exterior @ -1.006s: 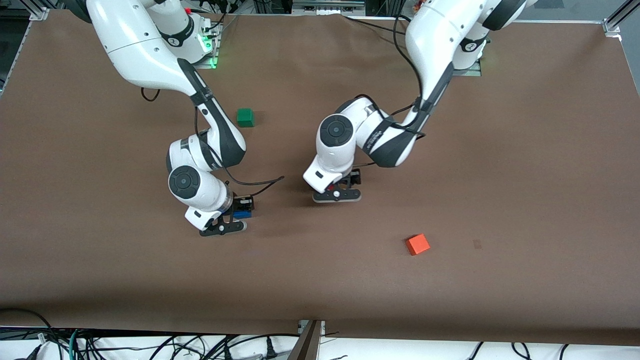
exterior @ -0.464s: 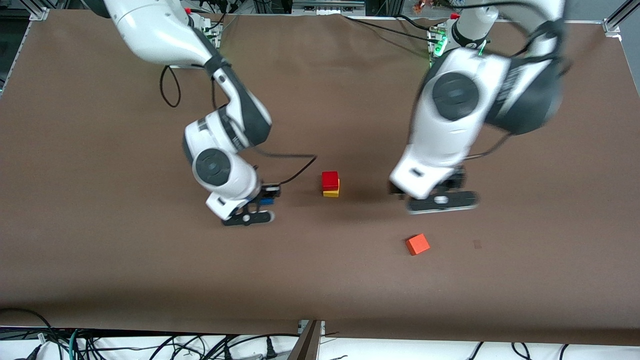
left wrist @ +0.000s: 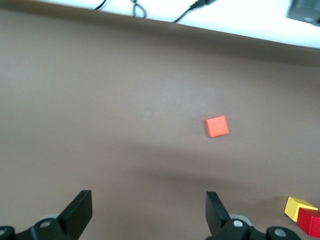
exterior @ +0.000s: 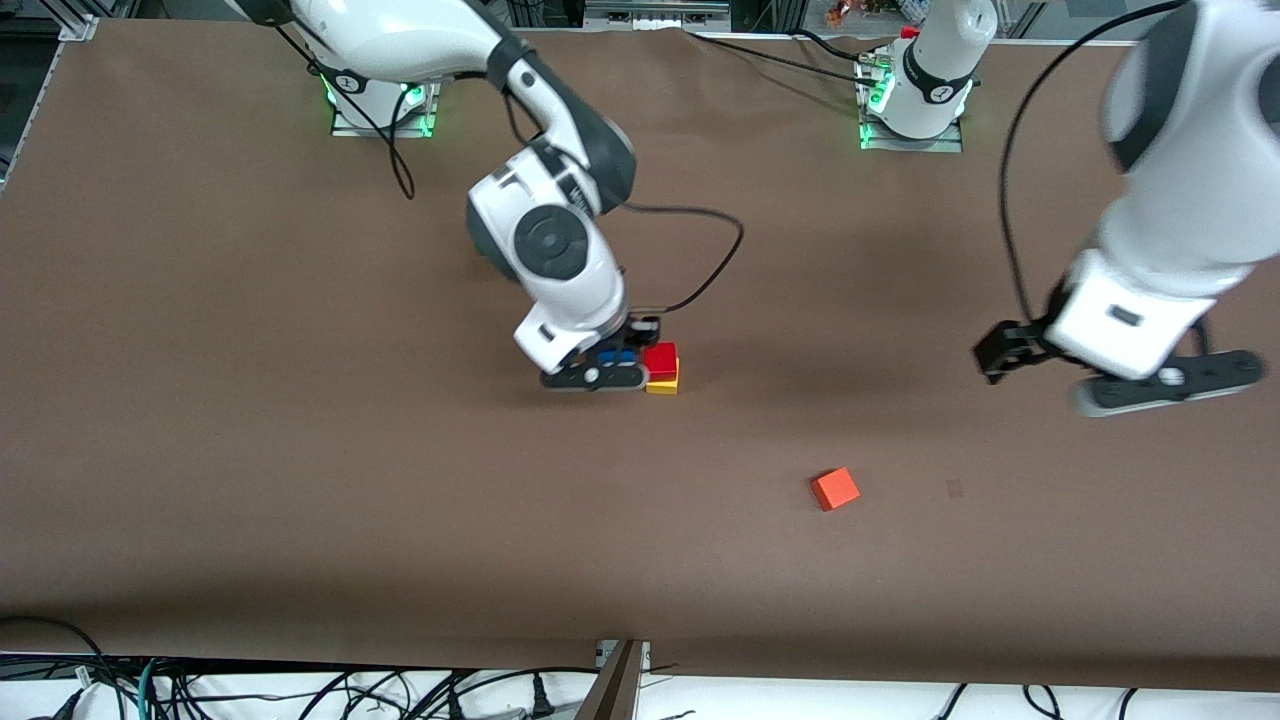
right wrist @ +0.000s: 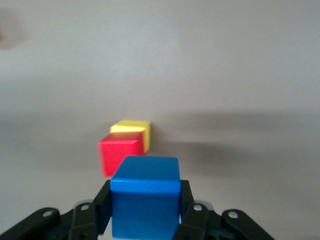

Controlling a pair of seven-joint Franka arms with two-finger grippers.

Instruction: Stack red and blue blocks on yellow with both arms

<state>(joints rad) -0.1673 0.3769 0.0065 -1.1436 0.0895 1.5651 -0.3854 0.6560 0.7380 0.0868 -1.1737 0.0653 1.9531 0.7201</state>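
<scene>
The blue block is pinched in the right gripper, up in the air just beside the red block. The red block is set on the yellow block, near the middle of the table. The left gripper is held spread wide and empty over the table near the left arm's end. An orange cube lies closer to the front edge.

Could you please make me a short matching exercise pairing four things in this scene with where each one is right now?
Things:
1. red block
2. blue block
3. orange cube
4. left pincer

Places:
A. alone on the table, nearest the front camera
B. on the yellow block
C. open, holding nothing
D. gripped in the right pincer

Pairs: 1-B, 2-D, 3-A, 4-C
</scene>
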